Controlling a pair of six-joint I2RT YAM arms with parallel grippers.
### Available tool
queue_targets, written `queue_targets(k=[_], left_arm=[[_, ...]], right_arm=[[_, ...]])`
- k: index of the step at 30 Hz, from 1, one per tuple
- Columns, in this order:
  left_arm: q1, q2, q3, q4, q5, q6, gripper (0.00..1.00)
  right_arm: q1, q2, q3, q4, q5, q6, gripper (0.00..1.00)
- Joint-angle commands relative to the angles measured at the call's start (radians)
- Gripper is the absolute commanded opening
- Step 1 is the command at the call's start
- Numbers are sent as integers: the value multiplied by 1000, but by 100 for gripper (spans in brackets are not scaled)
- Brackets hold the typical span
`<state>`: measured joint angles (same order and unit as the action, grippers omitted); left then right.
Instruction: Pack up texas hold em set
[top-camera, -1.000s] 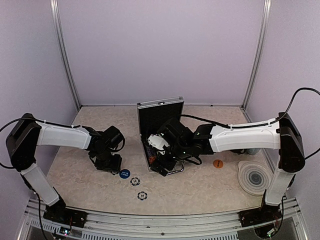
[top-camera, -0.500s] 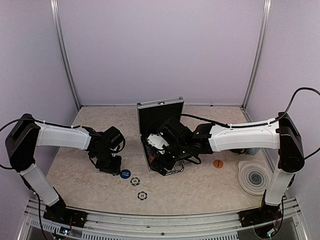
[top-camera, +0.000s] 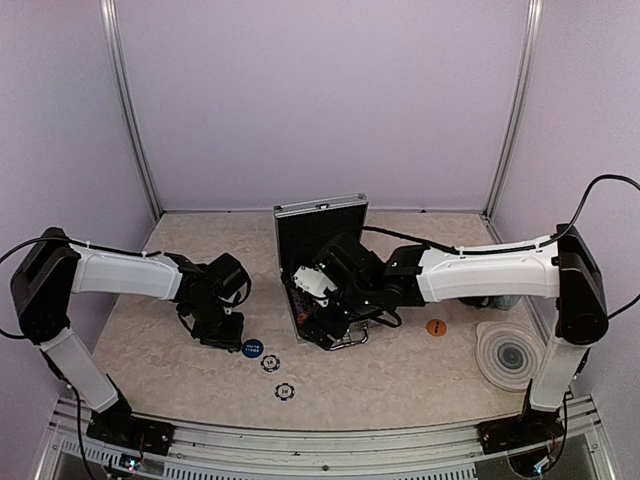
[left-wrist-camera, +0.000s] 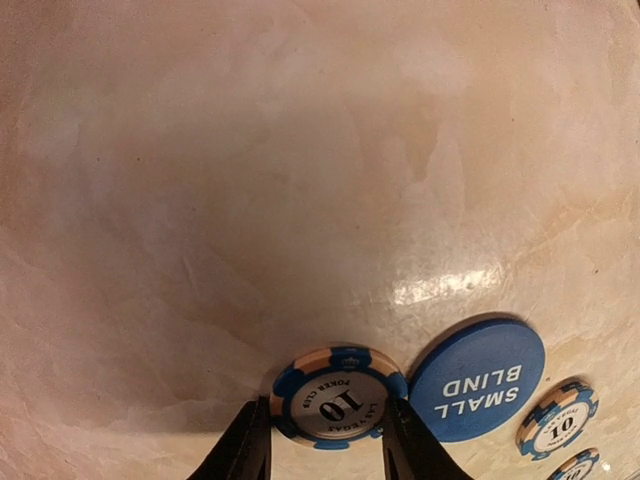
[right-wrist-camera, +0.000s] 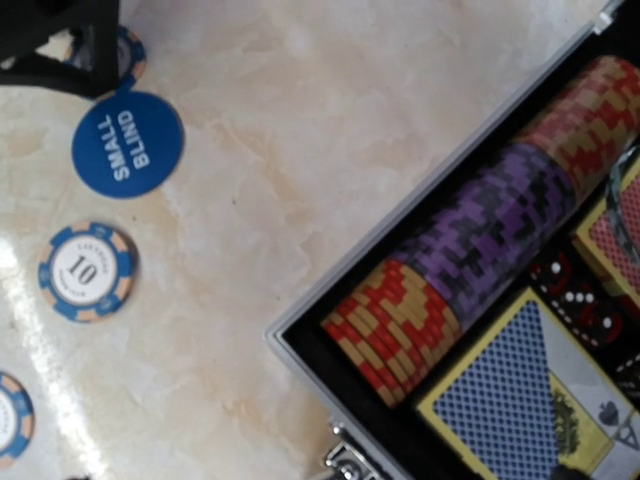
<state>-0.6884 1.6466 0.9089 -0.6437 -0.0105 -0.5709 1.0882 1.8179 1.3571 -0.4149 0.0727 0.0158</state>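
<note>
The silver case (top-camera: 292, 312) is sitting open at the middle of the bench (top-camera: 410, 385). Its lid (top-camera: 322, 225) is standing upright on the far side, black lining facing the arm bases. The hinge line is running left to right, and the latch edge is pointing toward the arm bases.

Inside, a row of chips is standing on edge along the case's left wall. A red-and-tan stack (right-wrist-camera: 392, 322) is sitting nearest the latch edge, a purple-and-black stack (right-wrist-camera: 500, 225) is following it, and a second red-and-tan stack (right-wrist-camera: 592, 118) is reaching toward the hinge. Right of that row, a blue-backed deck (right-wrist-camera: 515, 400) is lying flat by the latch edge, with dark dice (right-wrist-camera: 572, 290) beyond it and a red-backed deck (right-wrist-camera: 612, 235) further in.

The right tool (top-camera: 328, 322) is hanging over the case's inside, jaws standing wide apart, nothing showing between them.

Left of the case, the left tool (left-wrist-camera: 328, 440) is clamping a blue-edged 10 chip (left-wrist-camera: 338, 398) by its rim, face up, 1 finger (left-wrist-camera: 250, 445) on each side. The SMALL BLIND button (left-wrist-camera: 478, 380) is lying just beside that chip, on its case side. A second 10 chip (right-wrist-camera: 87, 270) and a third chip (right-wrist-camera: 8, 418) are lying near the button, toward the arm bases. An orange button (top-camera: 436, 327) is lying right of the case.
</note>
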Motion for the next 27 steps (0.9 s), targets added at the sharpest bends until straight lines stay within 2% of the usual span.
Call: queue_targets(k=[1,14,19,22,27], left_arm=[[-11,-13,28,-45,-17,2,36],[-47,-37,71,-70,-45,-8,34],[-9,-46,94,-77,-135,3,44],[39,-46,81,-37,-110,23,41],[44,-4,45,14,-34,28,35]], right_arm=[[-2,8,32,-12,11,-5,99],[-2,20,37,-4,7,-5,99],[-2,22,40,3,-6,-5,99],[-2,29,40,1,-10,-5,99],[-1,19,28,0,-4,-5,99]])
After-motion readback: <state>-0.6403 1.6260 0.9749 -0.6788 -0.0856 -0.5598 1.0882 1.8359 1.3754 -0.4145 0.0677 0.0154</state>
